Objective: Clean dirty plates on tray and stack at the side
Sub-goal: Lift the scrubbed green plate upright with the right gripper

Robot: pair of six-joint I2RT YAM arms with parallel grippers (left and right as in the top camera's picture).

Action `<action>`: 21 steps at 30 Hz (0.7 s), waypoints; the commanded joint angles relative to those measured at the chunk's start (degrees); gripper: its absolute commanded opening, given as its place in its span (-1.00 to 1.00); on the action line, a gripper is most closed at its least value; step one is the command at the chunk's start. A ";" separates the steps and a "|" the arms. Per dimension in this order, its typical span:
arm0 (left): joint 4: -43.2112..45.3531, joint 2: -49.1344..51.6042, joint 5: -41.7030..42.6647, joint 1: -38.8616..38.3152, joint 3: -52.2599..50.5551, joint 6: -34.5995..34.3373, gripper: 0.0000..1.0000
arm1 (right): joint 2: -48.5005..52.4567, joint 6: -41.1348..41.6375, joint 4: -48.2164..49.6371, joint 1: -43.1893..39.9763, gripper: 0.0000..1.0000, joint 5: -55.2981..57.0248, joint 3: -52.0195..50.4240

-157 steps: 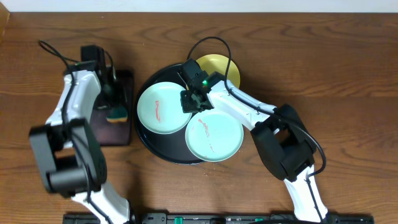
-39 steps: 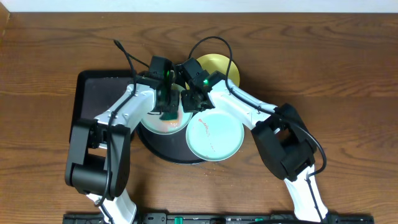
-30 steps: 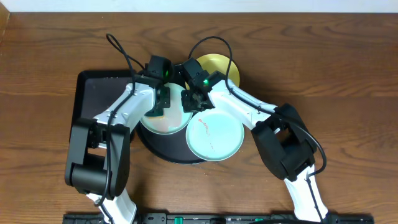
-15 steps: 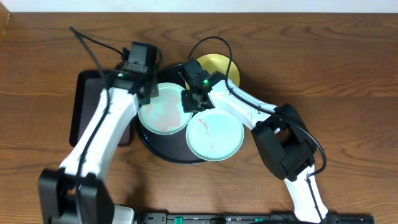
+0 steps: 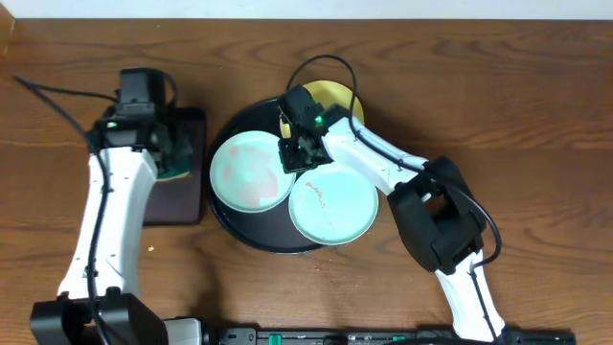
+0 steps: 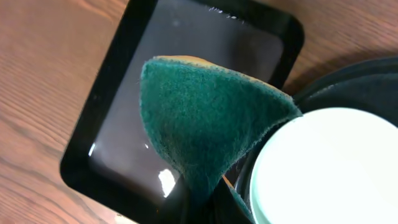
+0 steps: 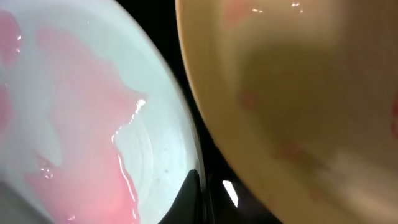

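The round black tray (image 5: 233, 225) holds two mint plates. The left plate (image 5: 247, 172) has a thin pink film; it also shows in the right wrist view (image 7: 81, 118). The front-right plate (image 5: 332, 208) has red smears. The yellow plate (image 5: 337, 97) lies at the tray's far edge, partly under the right arm, and fills the right of the right wrist view (image 7: 298, 93). My right gripper (image 5: 299, 153) (image 7: 196, 196) is shut on the left plate's rim. My left gripper (image 5: 163, 153) (image 6: 205, 208) is shut on a green sponge (image 6: 205, 130) over the rectangular tray.
A smaller black rectangular tray (image 5: 187, 192) (image 6: 186, 56) lies left of the round tray, touching or nearly touching its rim. Bare wooden table (image 5: 517, 115) lies to the right and far side. A cable loops above the right arm.
My left arm has swung the sponge off the left mint plate and back over the rectangular tray. That plate's red streaks are now a pale pink film. The right gripper has stayed put.
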 commanded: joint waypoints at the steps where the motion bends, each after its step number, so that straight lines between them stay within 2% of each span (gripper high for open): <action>1: -0.26 -0.24 8.74 4.48 0.94 -0.28 -0.85 | 0.13 -7.98 -5.44 -0.22 -0.98 -6.27 7.50; 8: -0.55 -0.26 10.29 8.46 0.94 -0.26 -0.85 | 0.13 -13.73 -16.68 0.17 -0.98 -2.60 20.57; 21: 0.00 -0.22 10.21 8.46 0.57 0.17 -0.85 | -3.15 -11.67 -24.59 5.35 -0.98 29.03 25.77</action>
